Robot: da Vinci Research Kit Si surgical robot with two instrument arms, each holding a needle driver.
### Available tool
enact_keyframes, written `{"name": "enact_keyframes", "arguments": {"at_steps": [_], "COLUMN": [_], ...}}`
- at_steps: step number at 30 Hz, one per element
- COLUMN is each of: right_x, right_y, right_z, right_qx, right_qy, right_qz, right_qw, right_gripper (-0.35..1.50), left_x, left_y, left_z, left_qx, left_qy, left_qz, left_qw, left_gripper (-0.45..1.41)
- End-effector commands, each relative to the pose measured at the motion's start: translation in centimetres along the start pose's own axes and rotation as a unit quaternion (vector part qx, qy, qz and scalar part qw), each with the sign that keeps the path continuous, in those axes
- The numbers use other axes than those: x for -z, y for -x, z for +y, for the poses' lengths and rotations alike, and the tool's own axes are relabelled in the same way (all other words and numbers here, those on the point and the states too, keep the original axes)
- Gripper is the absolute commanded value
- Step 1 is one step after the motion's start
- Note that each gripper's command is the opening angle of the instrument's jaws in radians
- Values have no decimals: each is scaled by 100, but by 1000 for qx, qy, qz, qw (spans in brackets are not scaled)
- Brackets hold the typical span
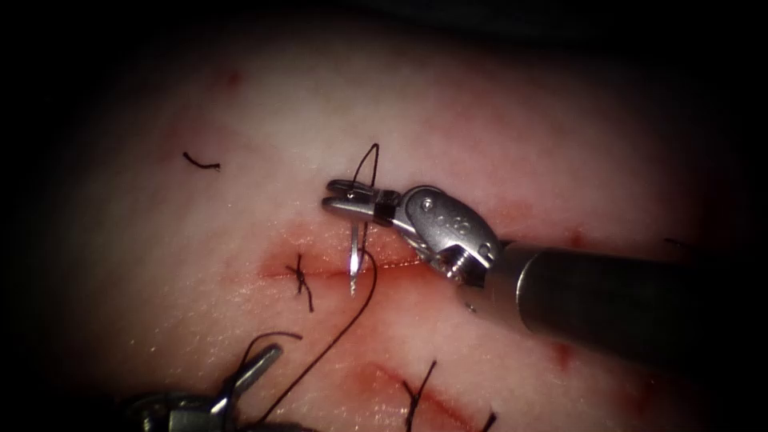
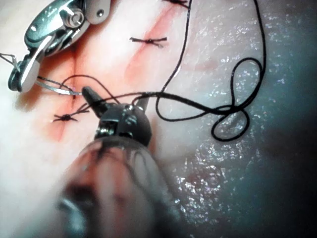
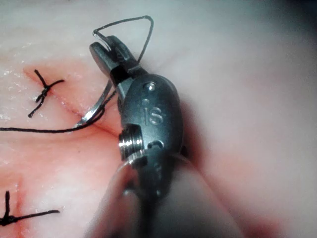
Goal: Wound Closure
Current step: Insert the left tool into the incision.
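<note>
My right tool point(image 1: 346, 196) comes in from the right and is shut on the curved needle point(image 1: 353, 252) near its thread end. The needle hangs down from the jaws to the cut point(image 1: 400, 264), its tip at the cut's lower edge; I cannot tell if it is in the tissue. Black thread point(image 1: 370, 172) loops above the jaws, then runs down and left towards my left tool point(image 1: 252, 368). In the left wrist view my left tool point(image 2: 116, 98) stands open with the thread point(image 2: 163, 94) lying across its jaws. The right wrist view shows the right tool point(image 3: 106, 47) and the needle point(image 3: 96, 109).
A knotted stitch point(image 1: 302, 280) sits on the cut just left of the needle. A second cut point(image 1: 416, 396) with stitches lies lower right. A cut thread end point(image 1: 200, 164) lies at upper left. Slack thread point(image 2: 237, 99) coils on the tissue beside my left tool.
</note>
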Motion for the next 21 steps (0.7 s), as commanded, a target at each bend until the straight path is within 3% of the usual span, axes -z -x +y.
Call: {"name": "enact_keyframes", "arguments": {"at_steps": [1,6,10,12,13,15,16,19,20,21], "right_x": [-7,-6,-5,-4,-3,-3,-1,2,4,5], "right_y": [8,8,8,8,8,7,7,7,6,5], "right_z": [-1,-1,-2,-3,-3,-3,-3,-3,-3,-2], "right_qx": [1,1,4,4,4,4,7,6,9,9], "right_qy": [-1,1,2,1,0,0,-1,0,2,2], "right_qz": [-2,-5,-5,-5,-8,-8,-8,-9,-10,-10], "right_qw": [1000,1000,1000,1000,1000,1000,1000,1000,1000,1000], "right_gripper": [-35,-35,-35,-35,-35,-35,-35,-35,-35,-35], "left_x": [9,42,50,54,56,57,61,65,69,70], "left_y": [14,49,73,95,121,133,162,184,201,204], "left_z": [-8,-36,-52,-64,-77,-82,-94,-109,-134,-145], "left_qx": [19,62,75,80,75,72,83,89,105,112], "left_qy": [6,20,33,44,53,54,62,69,52,45], "left_qz": [3,12,30,39,46,47,43,32,8,-4], "left_qw": [1000,998,996,995,995,995,994,993,993,993], "left_gripper": [62,61,57,52,51,51,51,47,32,32]}}
